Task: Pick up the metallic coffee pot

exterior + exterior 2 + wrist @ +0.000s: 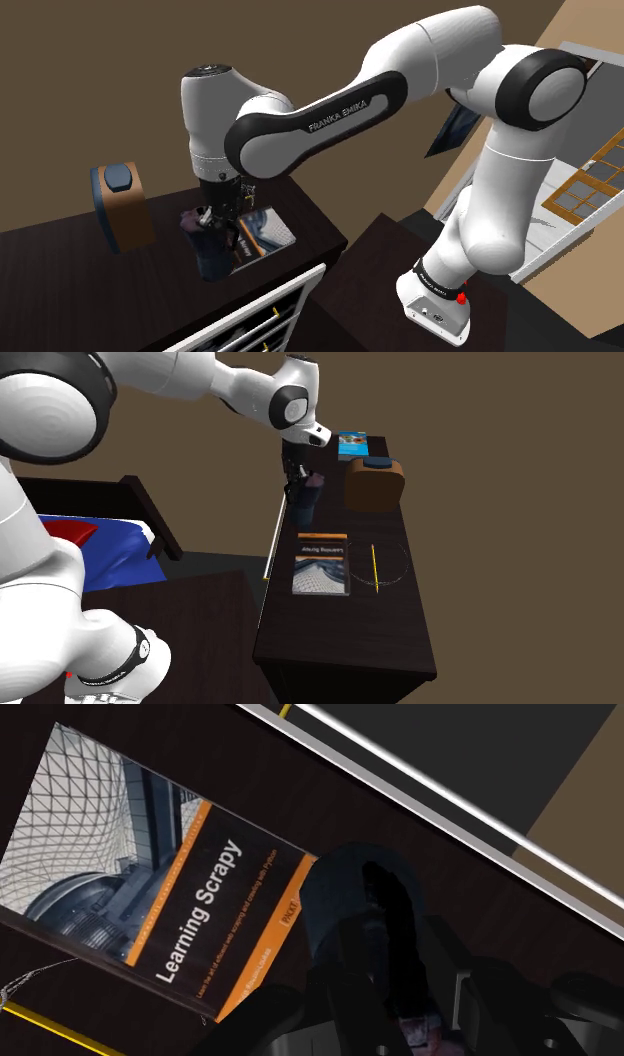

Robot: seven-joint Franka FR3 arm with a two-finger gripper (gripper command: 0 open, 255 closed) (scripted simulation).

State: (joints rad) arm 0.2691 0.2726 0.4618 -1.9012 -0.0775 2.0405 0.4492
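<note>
The coffee pot (305,504) is a dark bluish-grey vessel with a pinkish top, standing near the long edge of a dark tabletop (345,627). My black gripper (298,476) comes down onto it from above. In the shoulder view the pot (207,256) hangs just under the gripper (214,226), beside a book. In the wrist view the pot's black handle sits between the two fingers (338,979), with its dark round body off to the left. I cannot tell whether its base rests on the table.
A book titled Learning Scrapy (190,894) lies flat beside the pot. A brown box with a blue top (374,487) stands close behind it, and a blue book (352,444) lies farther back. A yellow pencil (374,564) and a thin wire ring (392,564) lie beside the book.
</note>
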